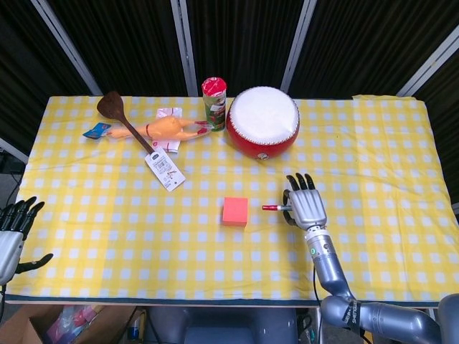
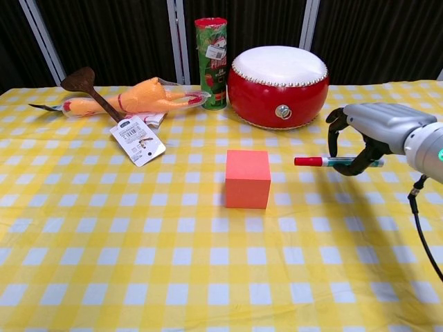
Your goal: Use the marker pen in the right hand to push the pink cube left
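The pink cube (image 1: 235,211) (image 2: 248,178) rests on the yellow checked cloth near the table's middle. My right hand (image 1: 307,207) (image 2: 370,131) grips the marker pen (image 1: 275,207) (image 2: 331,162), which lies level with its red cap pointing left at the cube. The pen is lifted off the cloth, and a clear gap separates its tip from the cube's right face. My left hand (image 1: 13,231) hangs with fingers spread beyond the table's left front corner, holding nothing; the chest view does not show it.
A red drum (image 1: 263,122) (image 2: 279,75) and a tall can (image 1: 214,104) (image 2: 212,63) stand behind the cube. A rubber chicken (image 1: 166,130) (image 2: 149,96), a wooden spoon (image 1: 123,120) and a tagged packet (image 2: 137,140) lie at the back left.
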